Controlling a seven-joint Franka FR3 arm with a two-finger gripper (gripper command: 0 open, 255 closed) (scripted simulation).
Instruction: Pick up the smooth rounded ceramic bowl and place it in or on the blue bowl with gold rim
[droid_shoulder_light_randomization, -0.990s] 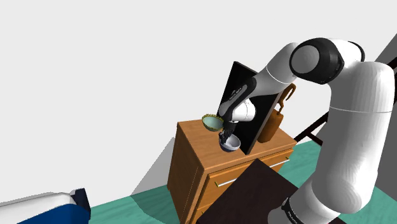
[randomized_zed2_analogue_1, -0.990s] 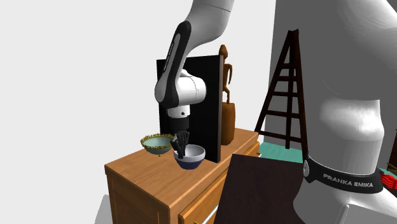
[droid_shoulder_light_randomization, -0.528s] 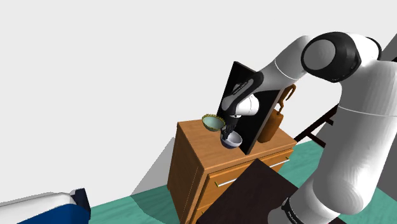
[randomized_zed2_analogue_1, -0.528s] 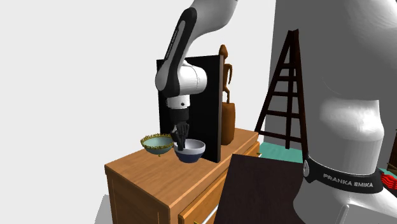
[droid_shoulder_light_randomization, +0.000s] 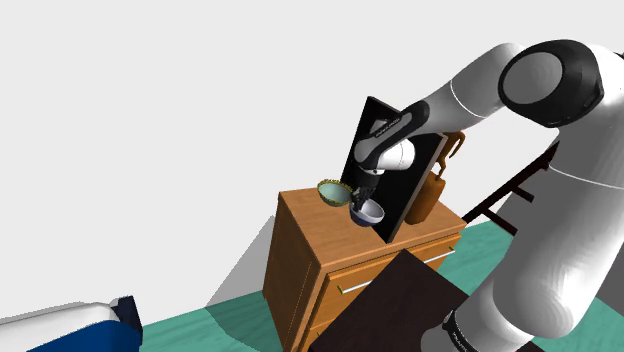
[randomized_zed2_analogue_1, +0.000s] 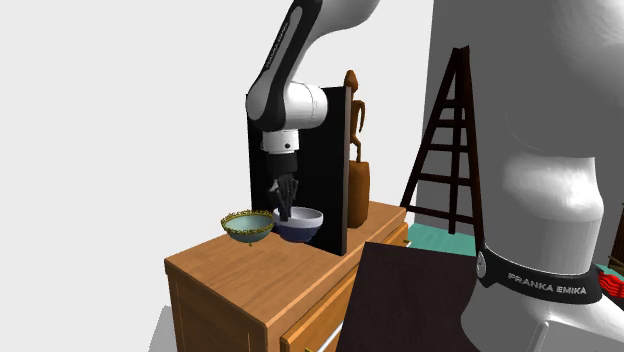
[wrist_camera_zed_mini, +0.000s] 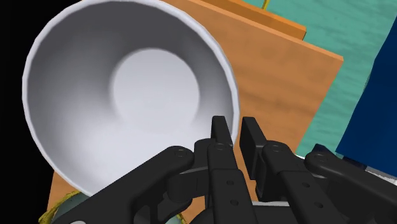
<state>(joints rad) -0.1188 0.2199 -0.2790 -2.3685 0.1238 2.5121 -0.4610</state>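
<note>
The white-lined dark-blue bowl (randomized_zed2_analogue_1: 301, 226) is clamped at its rim between the 2 fingers (wrist_camera_zed_mini: 221, 136) of the gripper (randomized_zed2_analogue_1: 286, 206). It is held just beside the gold-rimmed bowl (randomized_zed2_analogue_1: 247, 227), apparently raised clear of the wooden cabinet (randomized_zed2_analogue_1: 225, 275).

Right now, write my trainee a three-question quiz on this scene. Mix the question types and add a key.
1. True or false: the gripper is shut on the rim of the white-lined bowl.
2. Multiple choice: what does the gold-rimmed bowl stand on? A) the wooden cabinet B) the floor C) a ladder step
3. Fill in: in the second exterior view, the gold-rimmed bowl sits to the ____ of the white-lined bowl.

Key: 1 true; 2 A; 3 left.
</note>
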